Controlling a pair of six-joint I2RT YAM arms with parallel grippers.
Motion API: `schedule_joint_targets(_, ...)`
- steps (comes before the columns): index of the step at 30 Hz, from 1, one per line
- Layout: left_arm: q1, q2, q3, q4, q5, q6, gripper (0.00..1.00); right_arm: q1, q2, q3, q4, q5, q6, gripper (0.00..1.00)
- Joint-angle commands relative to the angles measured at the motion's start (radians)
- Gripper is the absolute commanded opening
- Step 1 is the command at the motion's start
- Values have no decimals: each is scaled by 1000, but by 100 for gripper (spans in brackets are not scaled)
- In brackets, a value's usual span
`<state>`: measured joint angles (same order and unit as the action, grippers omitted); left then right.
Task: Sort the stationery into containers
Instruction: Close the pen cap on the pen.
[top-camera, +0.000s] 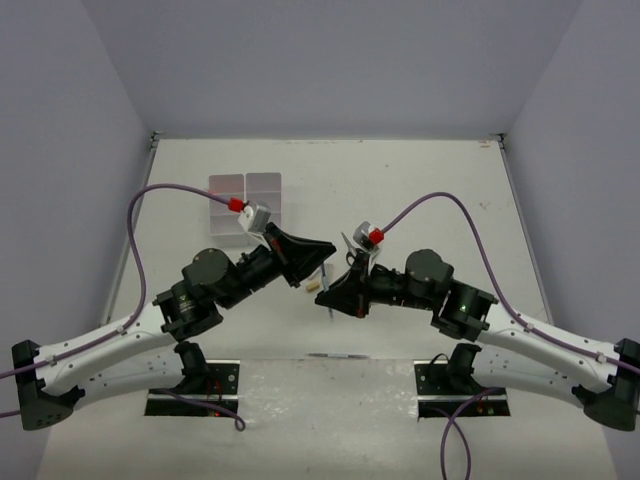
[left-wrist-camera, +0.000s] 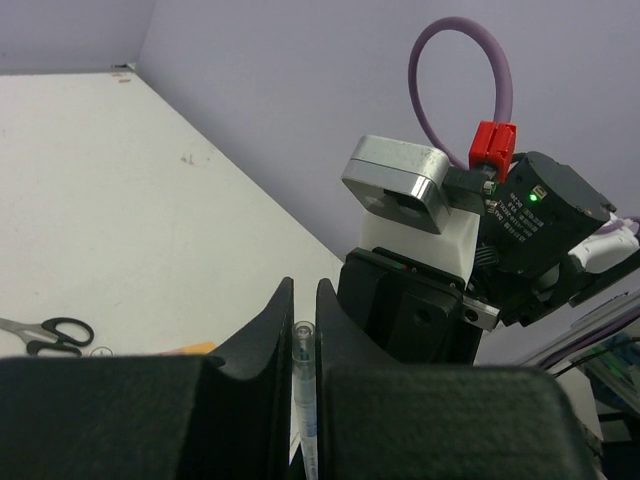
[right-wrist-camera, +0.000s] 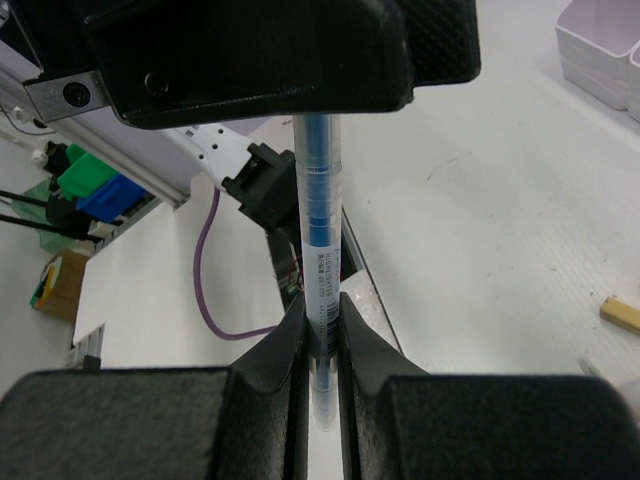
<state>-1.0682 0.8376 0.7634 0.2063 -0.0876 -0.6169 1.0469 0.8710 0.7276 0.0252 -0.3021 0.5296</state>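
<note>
Left jaws and right jaws both pinch one blue pen (right-wrist-camera: 320, 200), aloft between them; likely a handover, since the tray (top-camera: 266, 186) sits toward the left side of the worktop (top-camera: 420, 180).

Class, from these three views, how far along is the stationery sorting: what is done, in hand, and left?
Done: unclear; what the tray holds is too small to read. In hand: the blue pen is clamped by both the right gripper and the left gripper, apparently mid-handover. Left: the scissors lie unsorted on the table, and the pen has reached no compartment.
</note>
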Motion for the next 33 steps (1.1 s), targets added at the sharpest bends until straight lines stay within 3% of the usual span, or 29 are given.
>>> schedule_joint_targets(1, -3, -8, -59, 10, 60, -24, 0, -4, -28, 132, 48, 125, -3, 0)
schedule_joint_targets(7, -4, 2, -116, 52, 83, -53, 0, -22, 1, 261, 32, 148, -42, 0)
schedule_joint_targets(16, -38, -8, -288, 289, 169, -153, 0, -40, 100, 494, -57, 100, -127, 0)
schedule_joint_targets(33, -226, 85, -365, 387, 36, -177, 0, -99, 221, 689, -137, 55, -181, 0)
